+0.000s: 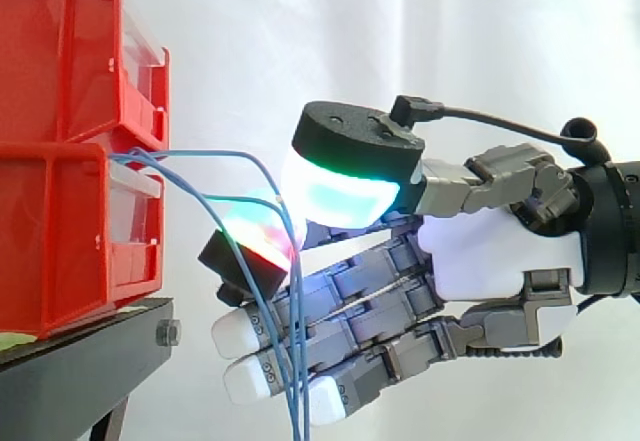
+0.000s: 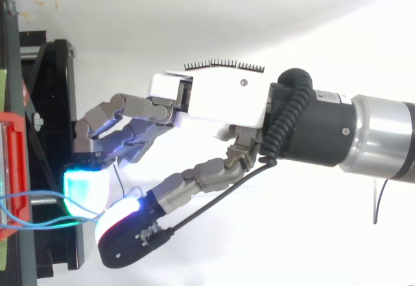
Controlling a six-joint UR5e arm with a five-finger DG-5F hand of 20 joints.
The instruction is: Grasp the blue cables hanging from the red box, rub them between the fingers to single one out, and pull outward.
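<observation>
Two stacked red bins (image 1: 60,161) sit on the black stand at the left. Thin blue cables (image 1: 200,156) leave the front of the bins, arc to the right and then drop straight down past the hand's lower fingers. My hand (image 1: 500,251) reaches in from the right, level with the lower bin. A large pad glowing green and cyan (image 1: 345,191) and a smaller pad glowing red (image 1: 255,236) close on the cables where they bend downward. From above, the cables (image 2: 39,221) run from the bin (image 2: 13,169) into the gap between the two glowing pads. The other fingers stretch out below, white-tipped.
The black stand (image 1: 80,361) carries the bins, with a bolt on its front edge; in the top view it runs along the left side (image 2: 52,104). A white curtain hangs behind. Open room lies to the right of the bins, around the arm.
</observation>
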